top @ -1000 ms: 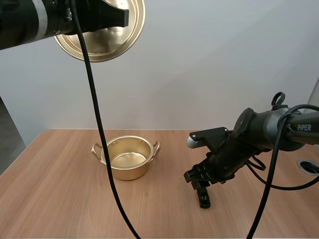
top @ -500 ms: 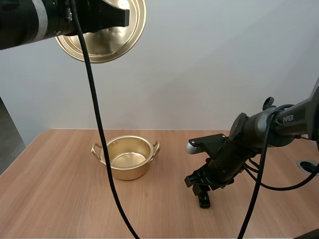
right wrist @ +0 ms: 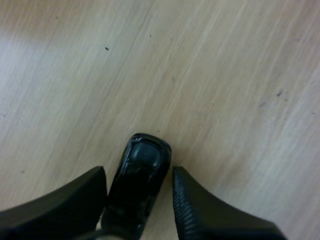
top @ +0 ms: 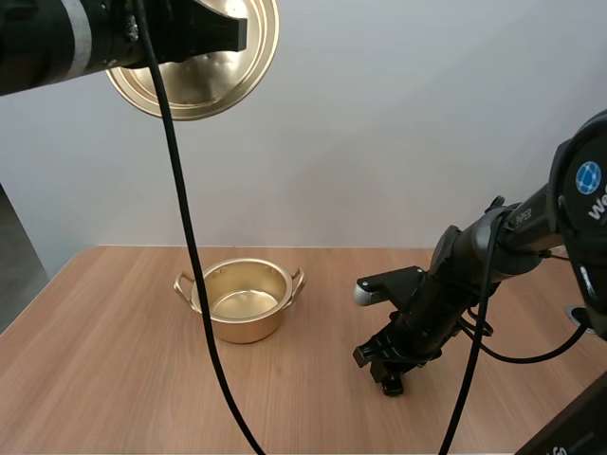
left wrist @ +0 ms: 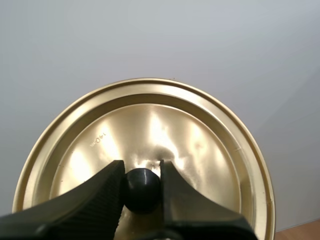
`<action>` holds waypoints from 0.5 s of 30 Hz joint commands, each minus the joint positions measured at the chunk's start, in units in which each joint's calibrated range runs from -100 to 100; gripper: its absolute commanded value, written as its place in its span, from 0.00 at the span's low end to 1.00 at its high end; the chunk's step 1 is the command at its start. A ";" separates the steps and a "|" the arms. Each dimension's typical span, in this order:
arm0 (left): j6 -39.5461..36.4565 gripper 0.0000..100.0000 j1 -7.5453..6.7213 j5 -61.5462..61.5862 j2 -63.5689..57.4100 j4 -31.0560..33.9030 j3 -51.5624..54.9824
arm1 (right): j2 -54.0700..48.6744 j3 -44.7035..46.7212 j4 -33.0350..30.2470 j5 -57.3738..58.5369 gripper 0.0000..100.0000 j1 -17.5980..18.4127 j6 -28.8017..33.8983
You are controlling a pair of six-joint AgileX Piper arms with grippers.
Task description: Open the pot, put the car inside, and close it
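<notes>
Black and shiny, the little car (right wrist: 137,185) sat on the wooden table (right wrist: 210,75), well off to the right of the pot. The right gripper (right wrist: 139,172) was down low over it, with its two fingers (right wrist: 210,215) standing apart, one on each side of the car. The car's rounded end poked out past the tips. One finger looked as if it touched the car's side, and a thin strip of table showed between the car and the other finger, but it was hard to be sure from so close. From high up, the car (top: 390,384) was a small dark lump under the right gripper (top: 384,368), and the right arm leaned down to it from the right side. The pot (top: 248,327) was gold, with a little handle on each side. It stood upright on the table (top: 104,360) with its top open, so its shiny inside showed. The lid (top: 204,90) was gold too. It was up in the air, high above the table and over to the left of the pot, tipped up on its edge. The left gripper (top: 213,33) held it there. Up close, the left gripper (left wrist: 142,167) had its fingers pinched tight on the round black knob (left wrist: 142,190) in the middle of the lid (left wrist: 200,145).
</notes>
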 commanded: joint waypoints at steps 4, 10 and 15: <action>-0.02 0.00 0.05 0.45 0.04 -0.06 -0.03 | 1.11 -0.04 0.13 -3.68 0.00 0.05 -2.34; -1.76 0.00 1.41 3.97 -0.09 -0.19 -0.03 | -2.35 -3.76 7.28 -13.74 0.00 0.05 -8.37; -2.91 0.00 4.75 3.97 -0.22 -3.67 -0.03 | -6.84 -11.69 31.09 -7.41 0.00 0.05 -22.95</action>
